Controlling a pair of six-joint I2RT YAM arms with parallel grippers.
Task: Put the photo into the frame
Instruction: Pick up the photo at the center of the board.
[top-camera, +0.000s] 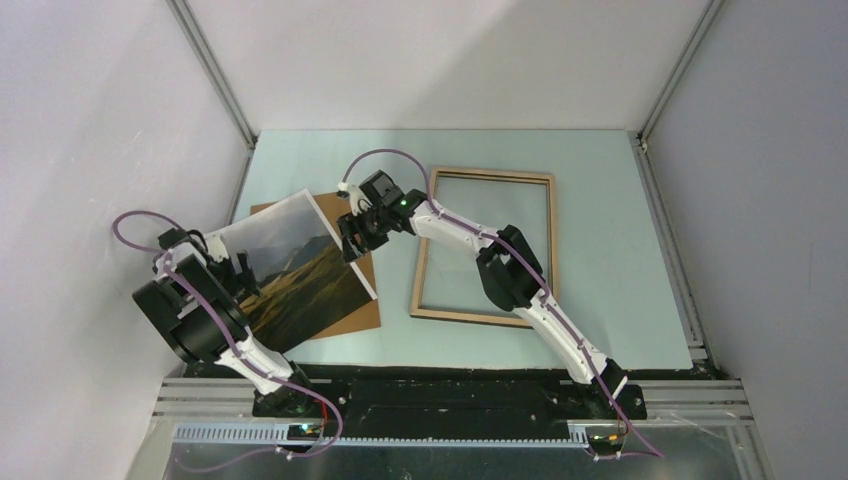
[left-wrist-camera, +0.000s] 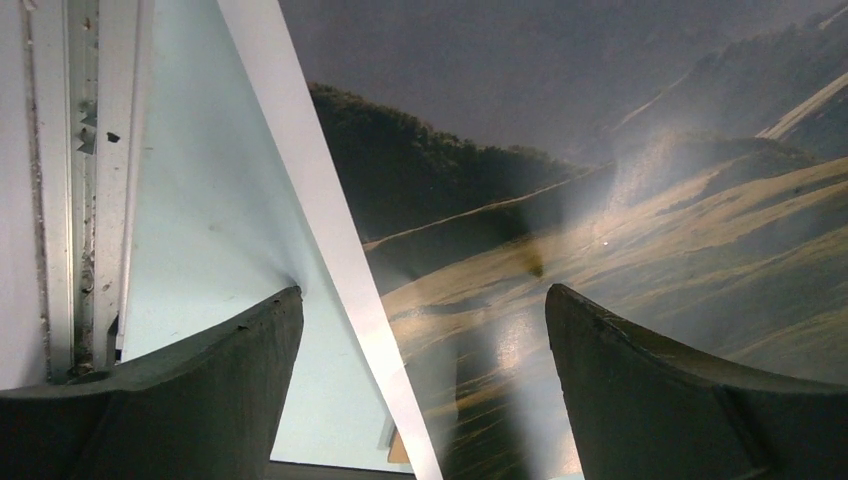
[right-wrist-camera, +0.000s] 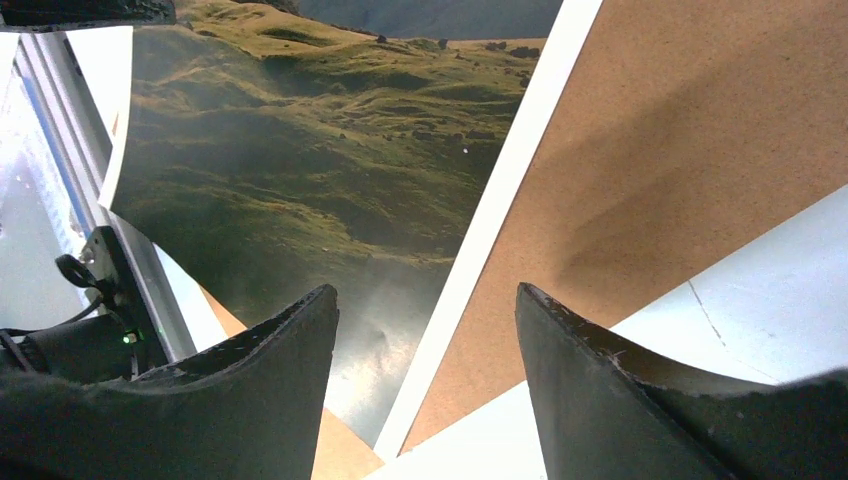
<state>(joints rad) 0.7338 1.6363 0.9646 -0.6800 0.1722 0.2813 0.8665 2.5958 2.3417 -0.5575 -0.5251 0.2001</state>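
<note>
Photo (top-camera: 300, 268) askew, long axis diagonal

The left arm (top-camera: 215, 335) is seen folded at the lower left of the top view, the left gripper (top-camera: 238, 272) low over the table and directed nearly straight down. Its fingers (left-wrist-camera: 200, 390) are held wide apart. The right arm (top-camera: 520, 280) is extended from the lower right toward the upper centre, bent at the elbow. The right gripper (top-camera: 352, 238) is pointed down and left, fingers likewise parted.
</note>
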